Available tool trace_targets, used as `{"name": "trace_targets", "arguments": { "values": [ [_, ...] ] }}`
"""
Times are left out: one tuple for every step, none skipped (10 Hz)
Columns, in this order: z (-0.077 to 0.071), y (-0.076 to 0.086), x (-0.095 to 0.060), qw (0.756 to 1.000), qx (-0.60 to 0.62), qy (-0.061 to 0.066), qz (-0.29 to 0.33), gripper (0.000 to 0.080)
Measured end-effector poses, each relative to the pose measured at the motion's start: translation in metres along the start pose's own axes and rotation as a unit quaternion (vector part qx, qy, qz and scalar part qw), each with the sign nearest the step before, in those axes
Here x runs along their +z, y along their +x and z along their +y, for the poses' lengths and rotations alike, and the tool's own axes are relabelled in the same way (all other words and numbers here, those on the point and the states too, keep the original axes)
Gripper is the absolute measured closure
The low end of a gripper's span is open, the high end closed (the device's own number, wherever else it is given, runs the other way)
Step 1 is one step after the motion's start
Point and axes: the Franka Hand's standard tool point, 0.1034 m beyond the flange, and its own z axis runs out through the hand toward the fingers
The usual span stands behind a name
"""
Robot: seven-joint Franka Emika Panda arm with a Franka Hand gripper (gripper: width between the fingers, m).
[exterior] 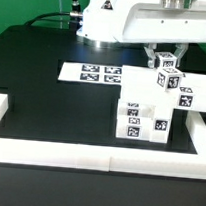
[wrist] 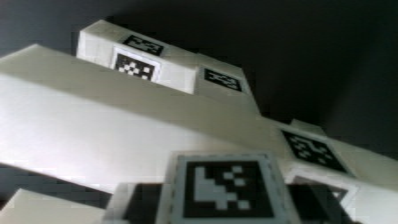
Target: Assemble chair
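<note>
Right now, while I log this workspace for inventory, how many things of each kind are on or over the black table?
chair, one part-built cluster of white tagged pieces: 1
marker board: 1
border rail, white: 1
tool, at the cluster's top piece: 1
Total: 4

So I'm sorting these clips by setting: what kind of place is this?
Probably a robotics lab bench: a black table fenced by a white border rail, a marker board, and tagged chair parts under the gripper.
</note>
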Motion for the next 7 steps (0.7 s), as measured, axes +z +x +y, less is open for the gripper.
{"name": "trace_targets", "arguments": {
  "values": [
    [0.0000, 0.0000, 0.0000, 1.000, 0.014, 0.000, 0.000, 0.0530],
    [-0.0001, 0.0000, 0.0000, 1.000, 0.025, 0.001, 0.000, 0.0530],
    [-0.0002, 0.0000, 0.0000, 0.998, 0.058, 0.001, 0.000, 0.0530],
    [-0.0004, 0.0000, 0.0000, 0.995, 0.098, 0.001, 0.000, 0.0530],
    [-0.0005, 0.0000, 0.0001, 0.992, 0.128, 0.001, 0.000, 0.0530],
    [-0.0005, 0.0000, 0.0001, 0.989, 0.147, 0.001, 0.000, 0.0530],
    [-0.0006, 0.0000, 0.0001, 0.984, 0.178, 0.002, 0.000, 0.0530]
  ]
}}
